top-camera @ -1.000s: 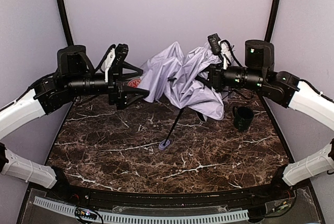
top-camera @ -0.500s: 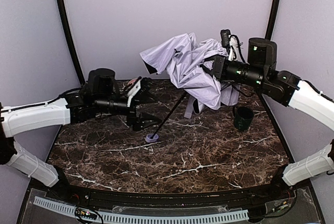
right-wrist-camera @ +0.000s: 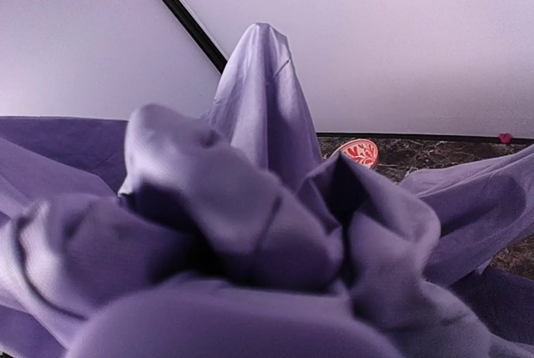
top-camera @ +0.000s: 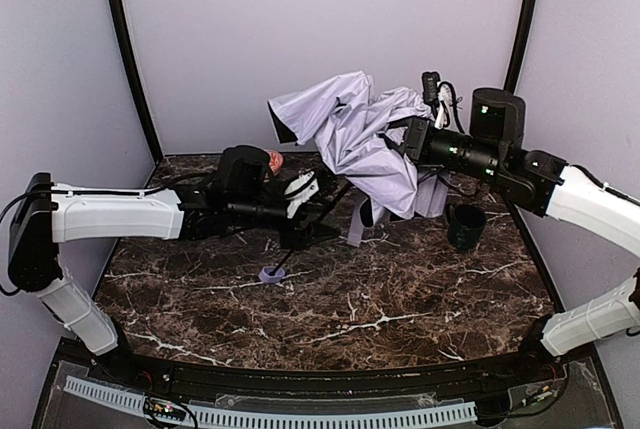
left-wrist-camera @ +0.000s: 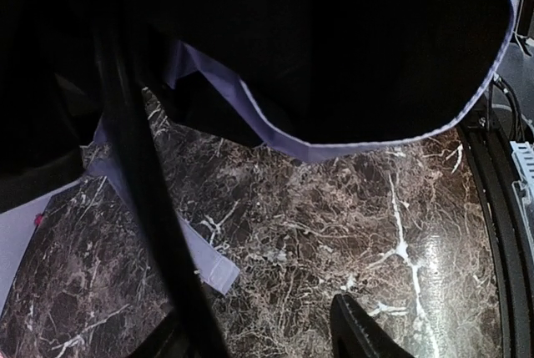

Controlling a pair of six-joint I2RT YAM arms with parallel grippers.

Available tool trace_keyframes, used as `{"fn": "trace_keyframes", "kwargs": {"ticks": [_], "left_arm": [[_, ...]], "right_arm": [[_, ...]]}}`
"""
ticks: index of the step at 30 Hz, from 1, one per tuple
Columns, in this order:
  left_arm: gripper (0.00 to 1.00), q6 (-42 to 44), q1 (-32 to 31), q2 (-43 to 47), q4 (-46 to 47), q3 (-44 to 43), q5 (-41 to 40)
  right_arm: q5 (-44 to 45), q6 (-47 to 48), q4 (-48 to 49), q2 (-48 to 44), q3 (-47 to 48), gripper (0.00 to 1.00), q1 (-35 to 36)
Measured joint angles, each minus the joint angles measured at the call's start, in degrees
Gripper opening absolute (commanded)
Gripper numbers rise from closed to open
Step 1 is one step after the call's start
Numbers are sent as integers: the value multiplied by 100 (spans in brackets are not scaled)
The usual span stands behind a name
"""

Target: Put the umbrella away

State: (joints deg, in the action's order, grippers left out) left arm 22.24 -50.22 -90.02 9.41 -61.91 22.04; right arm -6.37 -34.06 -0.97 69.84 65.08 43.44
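Observation:
The umbrella [top-camera: 350, 134] hangs half folded, its pale lavender canopy bunched in the air at the back. My right gripper [top-camera: 408, 137] is buried in the fabric and holds it up; in the right wrist view the fabric [right-wrist-camera: 250, 233] hides the fingers. The thin black shaft [top-camera: 300, 246] slants down left to the lavender handle [top-camera: 270, 274], which rests on the table. My left gripper [top-camera: 322, 207] is open at the shaft. In the left wrist view the shaft [left-wrist-camera: 146, 174] runs by the left jaw, with the right fingertip [left-wrist-camera: 359, 333] well apart.
A dark green mug [top-camera: 466, 226] stands at the right under the right arm. A red patterned bowl [top-camera: 272, 159] sits at the back behind the left arm and also shows in the right wrist view [right-wrist-camera: 356, 153]. A lavender strap [left-wrist-camera: 204, 262] hangs over the marble table [top-camera: 400, 319].
My left arm has dropped from the back left and reached right to the shaft. The right gripper has just lowered the canopy slightly. The handle has slid left across the table.

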Motion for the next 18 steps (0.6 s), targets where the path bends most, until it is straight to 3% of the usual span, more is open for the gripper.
{"fn": "trace_keyframes", "kwargs": {"ticks": [2, 3, 5, 6, 11, 13, 18], "left_arm": [[4, 26, -39, -149, -9, -13, -66], [0, 11, -52, -212, -15, -15, -118], [0, -234, -66, -278, -44, -20, -330], [0, -437, -7, -284, -39, -24, -457], [0, -723, 15, -271, 48, -72, -308], [0, -1104, 37, -269, 212, -48, -153], [0, -2378, 214, -269, 809, 46, 26]], "right_arm": [[-2, -57, 85, -26, -83, 2, 0], [-2, -68, 96, -33, -107, 2, 0], [-44, -74, 39, -57, -160, 6, 0], [-11, -7, 7, -109, -208, 13, 22], [96, 103, 9, -232, -210, 78, 2], [203, 260, -173, -315, -107, 98, -28], [691, 901, -719, -413, 833, 100, -83]]}}
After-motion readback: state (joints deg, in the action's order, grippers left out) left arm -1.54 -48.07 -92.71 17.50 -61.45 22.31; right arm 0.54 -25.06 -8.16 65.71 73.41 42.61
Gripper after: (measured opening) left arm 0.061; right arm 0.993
